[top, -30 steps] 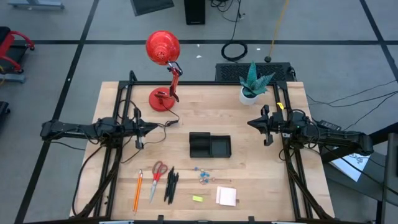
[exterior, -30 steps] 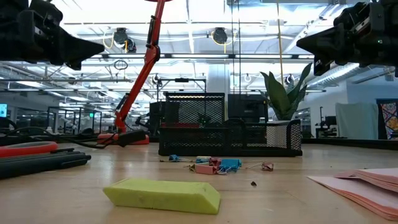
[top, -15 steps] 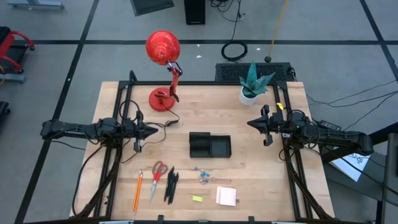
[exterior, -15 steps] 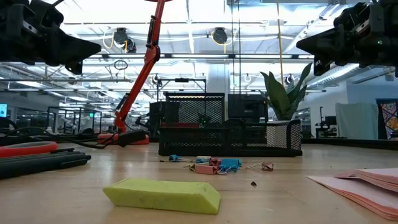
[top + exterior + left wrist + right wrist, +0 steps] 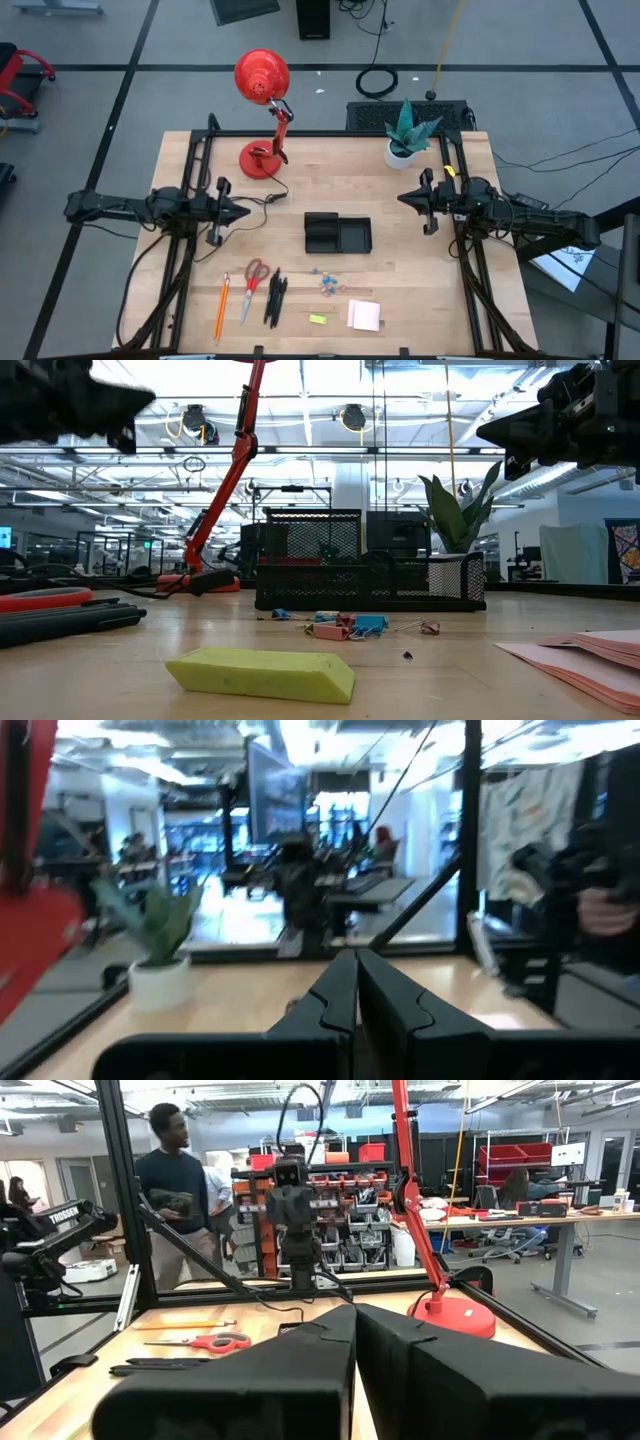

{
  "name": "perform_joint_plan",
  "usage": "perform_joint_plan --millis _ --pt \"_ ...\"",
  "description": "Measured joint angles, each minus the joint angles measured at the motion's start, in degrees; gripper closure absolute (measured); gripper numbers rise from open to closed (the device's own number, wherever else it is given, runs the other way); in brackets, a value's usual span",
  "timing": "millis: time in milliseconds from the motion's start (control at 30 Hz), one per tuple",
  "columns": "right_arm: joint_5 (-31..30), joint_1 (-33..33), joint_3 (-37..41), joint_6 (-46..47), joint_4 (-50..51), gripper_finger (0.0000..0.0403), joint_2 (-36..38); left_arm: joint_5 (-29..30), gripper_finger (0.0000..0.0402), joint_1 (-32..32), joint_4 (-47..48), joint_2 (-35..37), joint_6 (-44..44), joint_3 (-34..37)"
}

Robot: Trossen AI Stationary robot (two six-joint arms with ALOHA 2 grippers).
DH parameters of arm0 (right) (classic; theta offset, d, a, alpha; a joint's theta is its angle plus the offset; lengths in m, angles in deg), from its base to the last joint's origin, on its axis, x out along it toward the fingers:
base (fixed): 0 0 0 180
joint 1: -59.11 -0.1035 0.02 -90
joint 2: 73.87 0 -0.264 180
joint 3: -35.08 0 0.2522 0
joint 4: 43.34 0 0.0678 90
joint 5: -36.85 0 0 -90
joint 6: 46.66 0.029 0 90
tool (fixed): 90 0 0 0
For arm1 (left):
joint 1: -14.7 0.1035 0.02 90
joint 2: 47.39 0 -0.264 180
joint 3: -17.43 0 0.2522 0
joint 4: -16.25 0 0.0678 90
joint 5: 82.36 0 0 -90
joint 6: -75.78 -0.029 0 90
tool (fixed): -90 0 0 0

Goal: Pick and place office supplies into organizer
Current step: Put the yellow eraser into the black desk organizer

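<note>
Wooden table (image 5: 330, 195) holds all supplies outside the organizer (image 5: 337, 233). Both grippers, left gripper (image 5: 243, 212) and right gripper (image 5: 402, 198), hang clenched and empty. Descending clenched would likely knock the scissors (image 5: 252, 283) aside.

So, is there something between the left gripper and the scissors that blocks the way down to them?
Nothing visible blocks it. The left gripper hangs shut above bare table, and the red-handled scissors lie flat nearer the front edge, between the orange pencil and the black pens.
</note>
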Motion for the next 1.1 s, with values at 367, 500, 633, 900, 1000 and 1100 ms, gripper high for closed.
perform_joint_plan --millis 367,500,633,900,1000,1100 --pt "1.0 -0.3 0.0 0.5 1.4 0.0399 -0.3 5.9 0.0380 -4.8 -4.0 -18.8 -5.4 -6.3" --pt "6.2 -2.3 0.0 -0.6 -1.4 0.0395 -1.4 6.3 0.0380 -4.9 -4.4 -24.4 -6.4 -8.7" --pt "6.3 -6.5 -1.0 -2.6 -1.7 0.0377 -3.4 8.9 0.0380 -4.9 -4.6 -27.8 -6.6 -10.8" --pt "-7.1 -14.5 -3.7 -8.8 -1.8 0.0341 -9.6 5.7 0.0380 -6.2 -7.0 -32.1 -3.7 -11.2" --pt "-13.3 -15.2 -3.8 -9.3 -2.3 0.0333 -9.9 5.7 0.0380 -8.3 -8.3 -36.6 -1.2 -11.3" --pt "-15.1 -15.2 -3.9 -9.3 -2.2 0.0328 -9.9 5.8 0.0380 -11.2 -13.1 -43.2 1.1 -11.3"
